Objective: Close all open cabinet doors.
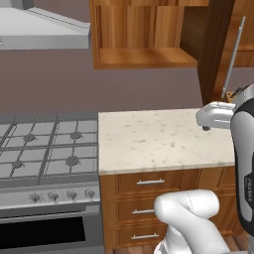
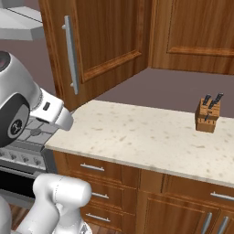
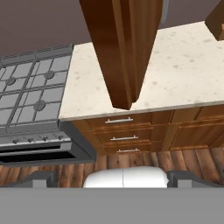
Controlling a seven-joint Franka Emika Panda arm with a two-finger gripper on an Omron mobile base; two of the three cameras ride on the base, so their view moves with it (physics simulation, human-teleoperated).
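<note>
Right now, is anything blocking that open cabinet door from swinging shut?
Nothing visible blocks it. The open cabinet door hangs swung out over the counter, above its surface. The knife block stands well to the right, and the shelf shows nothing sticking out.

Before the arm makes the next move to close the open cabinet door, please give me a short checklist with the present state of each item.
1. An open cabinet door remains: not ok; it swings out over the counter, and the cabinet behind it is exposed.
2. Neighbouring wall door shut: ok.
3. Path of swing free: ok; the knife block stands far to the side.
4. Hand near the door: ok; the door's edge hangs close in the hand view.
5. Claw state: open.
6. Contact with the door or its handle: cannot tell.
</note>
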